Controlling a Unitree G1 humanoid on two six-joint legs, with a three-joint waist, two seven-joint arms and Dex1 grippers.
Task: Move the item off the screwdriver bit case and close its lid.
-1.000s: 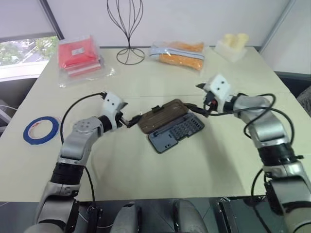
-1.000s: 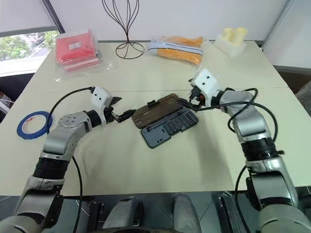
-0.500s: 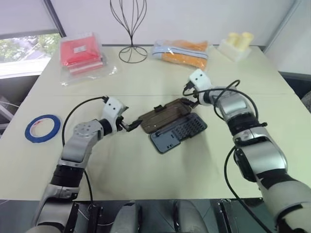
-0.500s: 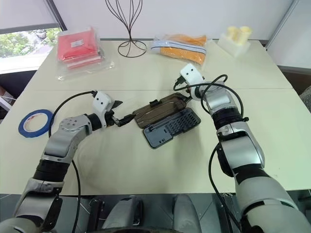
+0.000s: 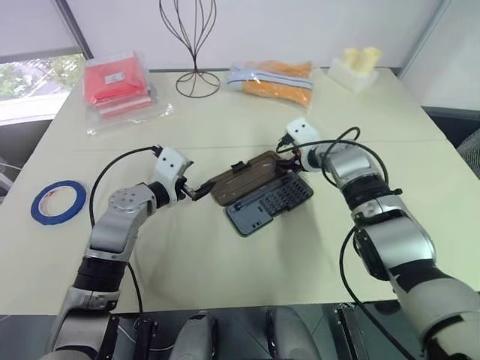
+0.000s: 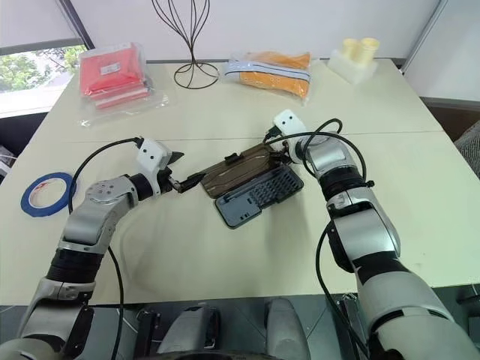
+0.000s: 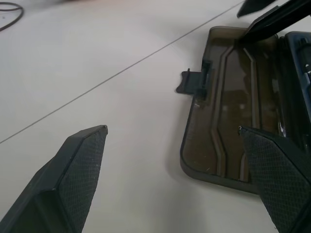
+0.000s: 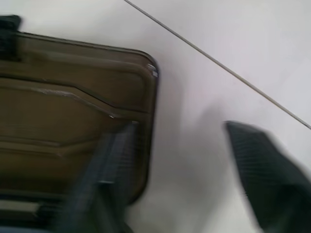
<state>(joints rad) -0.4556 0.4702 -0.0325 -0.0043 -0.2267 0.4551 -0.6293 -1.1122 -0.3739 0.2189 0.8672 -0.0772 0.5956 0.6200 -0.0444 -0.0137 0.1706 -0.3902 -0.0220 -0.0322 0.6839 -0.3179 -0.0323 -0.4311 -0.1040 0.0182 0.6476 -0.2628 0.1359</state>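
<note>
Lid (image 7: 233, 121) latch tab (image 7: 193, 82) close in left wrist view.

A pale tabletop (image 5: 225, 292) carries four things along its far edge. A red packet in clear wrap (image 5: 115, 84) lies at the far left. Beside it stands a black wire stand (image 5: 193, 45), then an orange and blue bag (image 5: 274, 78), and a cream-coloured block (image 5: 356, 66) sits at the far right.
</note>
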